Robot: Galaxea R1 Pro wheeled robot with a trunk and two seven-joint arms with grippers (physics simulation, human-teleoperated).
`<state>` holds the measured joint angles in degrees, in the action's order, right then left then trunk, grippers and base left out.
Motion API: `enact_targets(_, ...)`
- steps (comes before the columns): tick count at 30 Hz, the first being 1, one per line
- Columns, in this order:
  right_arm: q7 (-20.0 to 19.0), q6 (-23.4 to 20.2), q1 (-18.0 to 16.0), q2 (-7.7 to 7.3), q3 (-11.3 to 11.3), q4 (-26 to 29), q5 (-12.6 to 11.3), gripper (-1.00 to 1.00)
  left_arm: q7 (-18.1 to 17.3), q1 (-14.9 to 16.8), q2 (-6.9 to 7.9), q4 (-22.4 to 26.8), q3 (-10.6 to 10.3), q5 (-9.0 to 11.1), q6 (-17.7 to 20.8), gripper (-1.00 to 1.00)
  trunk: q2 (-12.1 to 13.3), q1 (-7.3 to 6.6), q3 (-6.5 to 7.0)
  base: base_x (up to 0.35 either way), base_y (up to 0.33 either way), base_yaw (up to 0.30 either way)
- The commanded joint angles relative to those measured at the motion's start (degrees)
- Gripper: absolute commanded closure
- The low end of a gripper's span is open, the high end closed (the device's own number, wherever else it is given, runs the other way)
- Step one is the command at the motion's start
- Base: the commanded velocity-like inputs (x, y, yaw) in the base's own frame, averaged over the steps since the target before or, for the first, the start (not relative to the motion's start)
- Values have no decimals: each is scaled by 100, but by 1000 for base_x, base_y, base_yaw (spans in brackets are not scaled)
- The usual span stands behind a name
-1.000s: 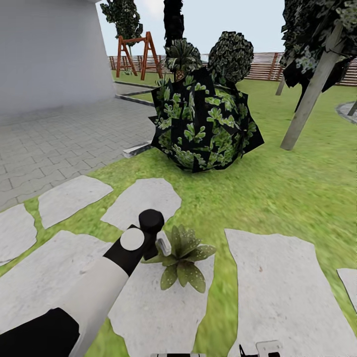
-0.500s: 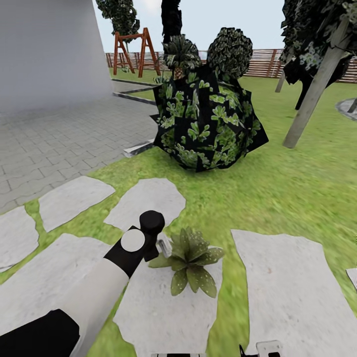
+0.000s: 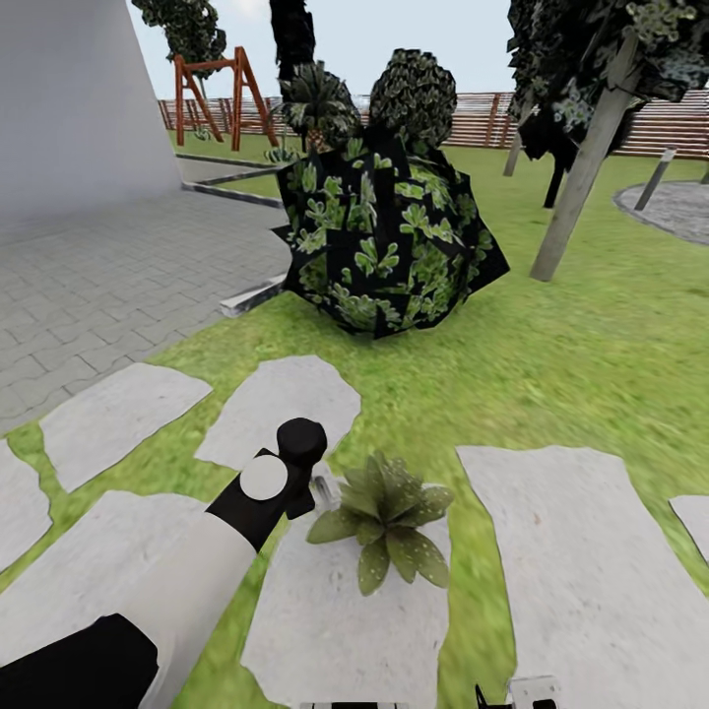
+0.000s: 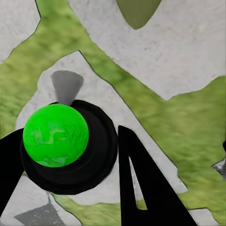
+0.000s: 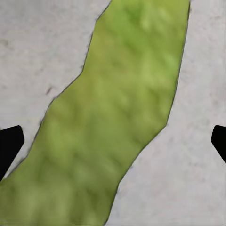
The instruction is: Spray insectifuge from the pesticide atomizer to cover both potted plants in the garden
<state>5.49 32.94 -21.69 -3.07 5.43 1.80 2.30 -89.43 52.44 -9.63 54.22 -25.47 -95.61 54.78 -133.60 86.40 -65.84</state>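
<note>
Gripping the atomizer (image 4: 101,150) in the left gripper (image 4: 68,133), with black fingers pressed against either side of its round black body. Looking at it end-on from the wrist, so cannot tell which way the nozzle faces. Hovering over a stone (image 3: 335,611), with the plant (image 3: 386,512) just beside the fingertips, near but apart from them. Seeing one leaf tip ahead of the fingers in the wrist view.

Carrying nothing in the right gripper (image 5: 113,141), spread wide over a strip of grass (image 5: 122,117) between stones.

Judging the step as lining up to spray this rosette.

Possible trouble from here:
- Spraying with the nozzle off-axis and wetting stone rather than leaves.
- Firing from this close and from one side, covering the near leaves and missing the far ones, so falling short of full cover.
- Letting the round body twist or slip between the fingers while triggering.
- Reaching further and knocking the leaves.
- Stopping here and forgetting the second plant.
</note>
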Motion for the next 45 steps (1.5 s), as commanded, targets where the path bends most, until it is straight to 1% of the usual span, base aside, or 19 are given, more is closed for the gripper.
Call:
enact_targets(1, 57, 10, -4, -1, 46, -5, 25, -100, -57, 3, -1, 2, -10, -53, 64, 100, -1, 0, -4, 172, 307, -13)
enact_targets(4, 57, 10, -2, -1, 46, -5, 25, -100, -57, 3, -3, 1, -10, -54, 67, 100, -1, 0, -4, 203, 269, -5)
enact_targets(8, 57, 10, -3, -1, 46, -5, 25, -100, -57, -5, -24, 9, -28, -47, 67, 100, -1, 0, -4, 48, 55, -1)
enact_targets(12, 57, 10, -2, -1, 46, -5, 25, -100, -57, 5, -37, 26, -159, -36, 68, 100, -1, 0, -4, 3, 4, 0)
enact_targets(13, 57, 10, -2, -1, 46, -5, 25, -100, -57, 7, -37, 29, -169, -15, 68, 100, -1, 0, -4, 0, 0, 0)
enact_targets(14, 57, 10, -2, -1, 46, -5, 25, -100, -57, 5, -37, 28, -179, 185, 68, 100, -1, 0, -4, 0, 0, 0)
enact_targets(17, 57, 10, -2, -1, 46, -5, 25, -100, -57, -2, -37, 21, -179, 213, 68, 100, -1, 0, -4, -121, 24, 0)
enact_targets(21, 57, 10, -2, -1, 46, -5, 25, -100, -57, -5, -37, 19, -179, 221, 74, 100, -1, 0, -4, -112, 42, 0)
enact_targets(25, 57, 10, -3, -1, 46, -5, 25, -100, -57, -6, -37, 12, -165, 219, 74, 100, -1, 0, -4, 177, 6, -49)
enact_targets(30, 57, 5, -2, -1, 46, -5, 25, -100, -57, -134, -37, 17, -166, 189, 67, 100, -1, 0, -4, 68, 0, -265)
enact_targets(35, 57, 6, -4, -1, 46, -5, 25, -100, -57, -162, -37, 19, -161, 184, 65, 100, -1, 0, -4, 2, 0, -279)
enact_targets(38, 57, 2, -4, -1, 46, -5, 25, -100, -57, -160, -37, 25, -145, 176, 67, 100, -1, 0, -4, -191, 22, -71)
enact_targets(41, 57, 7, -3, -1, 46, -5, 25, -100, -57, -159, -37, 25, -142, 164, 68, 100, -1, 0, -4, -175, 188, -12)
enact_targets(45, 57, 8, -2, -1, 46, -5, 25, -100, -57, -156, -37, 26, -127, 158, 75, 100, -1, 0, -4, 86, 291, -1)
